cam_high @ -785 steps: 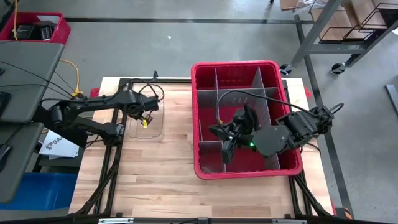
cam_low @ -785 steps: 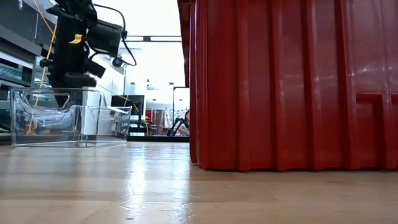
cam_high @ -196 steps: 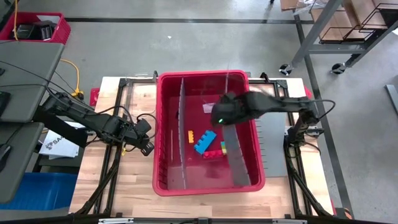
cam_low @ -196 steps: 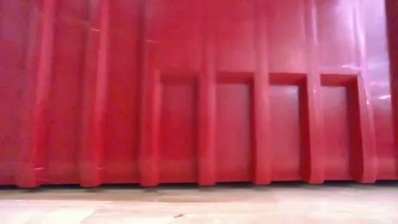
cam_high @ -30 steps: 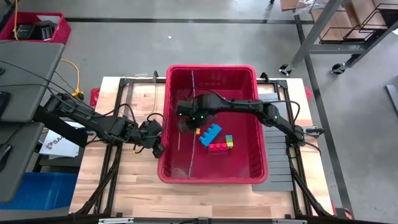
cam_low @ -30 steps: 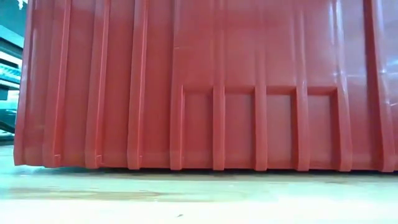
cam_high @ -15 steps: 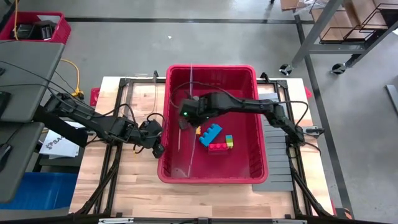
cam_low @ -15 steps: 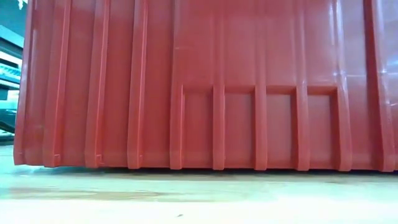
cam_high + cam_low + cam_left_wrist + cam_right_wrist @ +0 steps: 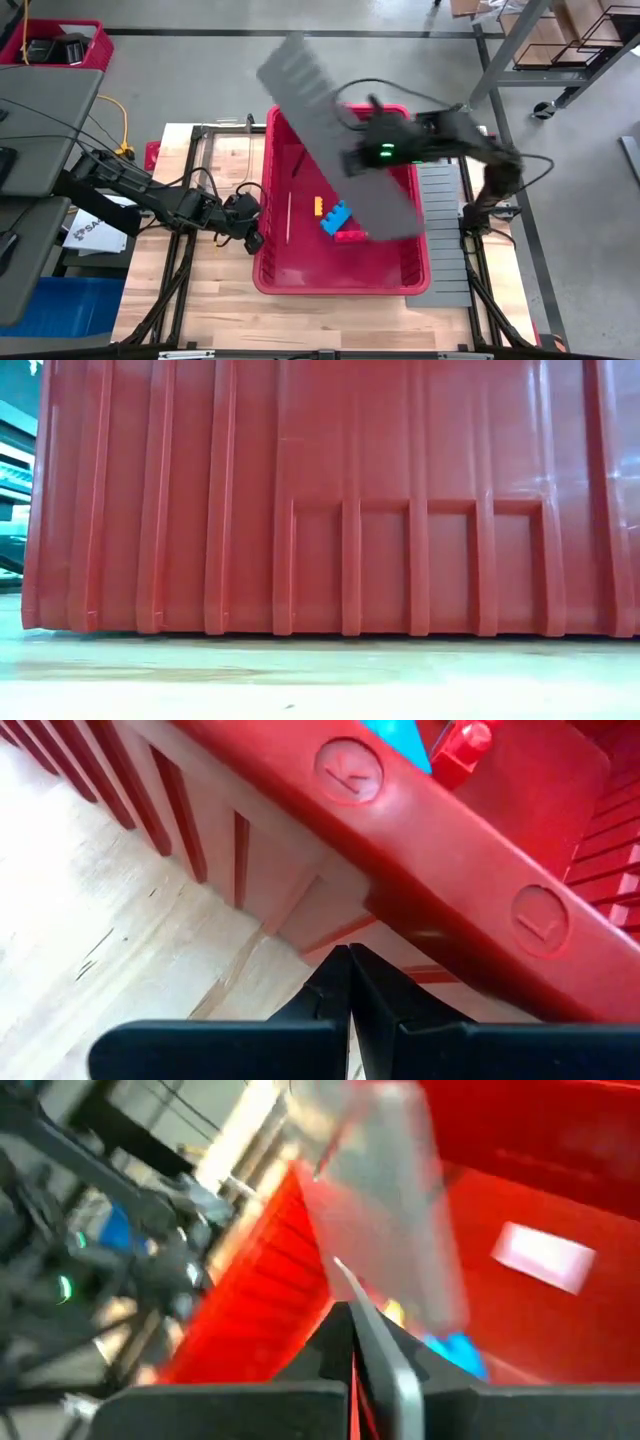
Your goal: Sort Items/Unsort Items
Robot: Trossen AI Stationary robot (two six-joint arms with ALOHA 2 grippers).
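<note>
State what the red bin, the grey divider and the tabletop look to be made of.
Red bin: likely moulded plastic, glossy, with ribbed walls and soft highlights. Grey divider, lifted in the shut right gripper: probably thin matte plastic, with slotted edges; motion blur leaves this open. Tabletop: pale wood, jointed strips with visible grain, slight sheen.

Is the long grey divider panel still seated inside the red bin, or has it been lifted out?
Lifted out: the grey divider panel hangs tilted above the red bin, gripped by the right gripper.
</note>
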